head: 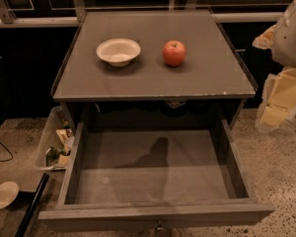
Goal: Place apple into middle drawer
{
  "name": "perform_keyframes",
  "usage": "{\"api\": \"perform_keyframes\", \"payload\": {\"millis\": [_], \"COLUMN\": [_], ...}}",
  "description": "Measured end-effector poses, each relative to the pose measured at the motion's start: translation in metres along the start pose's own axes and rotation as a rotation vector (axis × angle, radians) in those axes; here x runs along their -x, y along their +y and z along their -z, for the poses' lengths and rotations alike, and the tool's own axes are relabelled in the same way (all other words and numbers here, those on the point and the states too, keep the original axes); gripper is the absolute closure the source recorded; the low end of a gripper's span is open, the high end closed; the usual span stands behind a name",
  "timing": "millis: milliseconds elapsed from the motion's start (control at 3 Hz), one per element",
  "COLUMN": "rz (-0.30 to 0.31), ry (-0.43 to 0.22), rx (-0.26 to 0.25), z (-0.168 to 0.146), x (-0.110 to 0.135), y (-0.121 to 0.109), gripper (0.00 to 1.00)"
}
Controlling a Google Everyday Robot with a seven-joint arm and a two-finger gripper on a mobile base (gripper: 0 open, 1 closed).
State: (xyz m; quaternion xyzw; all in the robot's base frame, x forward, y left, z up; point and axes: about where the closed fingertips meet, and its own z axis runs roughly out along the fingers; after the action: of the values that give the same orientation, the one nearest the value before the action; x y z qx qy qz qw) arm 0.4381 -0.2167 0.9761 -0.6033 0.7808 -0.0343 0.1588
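The small red apple (pixel 174 53) sits upright on the grey cabinet top (pixel 153 78), right of centre. The middle drawer (pixel 153 169) is pulled wide open below it, with a flat grey bottom and nothing in it. Its small metal knob (pixel 159 226) shows at the lower edge. My gripper (pixel 280 102) hangs at the far right edge of the view, beside the cabinet's right side. It is well to the right of the apple, higher than it, and touches nothing.
A shallow white bowl (pixel 118 51) sits on the cabinet top left of the apple. A clear bin of small items (pixel 56 144) stands on the floor left of the drawer. A white dish (pixel 2 194) lies at lower left. Speckled floor lies to the right.
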Motion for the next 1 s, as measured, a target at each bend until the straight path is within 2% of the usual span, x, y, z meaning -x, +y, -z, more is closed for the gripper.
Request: {"api": "perform_keyframes", "payload": {"millis": [333, 667, 1000], "rz": [0.001, 0.041, 0.096], "ry": [-0.007, -0.061, -0.145], "rx": [-0.006, -0.037, -0.079], "z": [-0.002, -0.01, -0.017], "x": [0.007, 0.031, 0.055], "y": [-0.003, -0.023, -0.051], "gripper": [0.0, 0.0, 0.0]}}
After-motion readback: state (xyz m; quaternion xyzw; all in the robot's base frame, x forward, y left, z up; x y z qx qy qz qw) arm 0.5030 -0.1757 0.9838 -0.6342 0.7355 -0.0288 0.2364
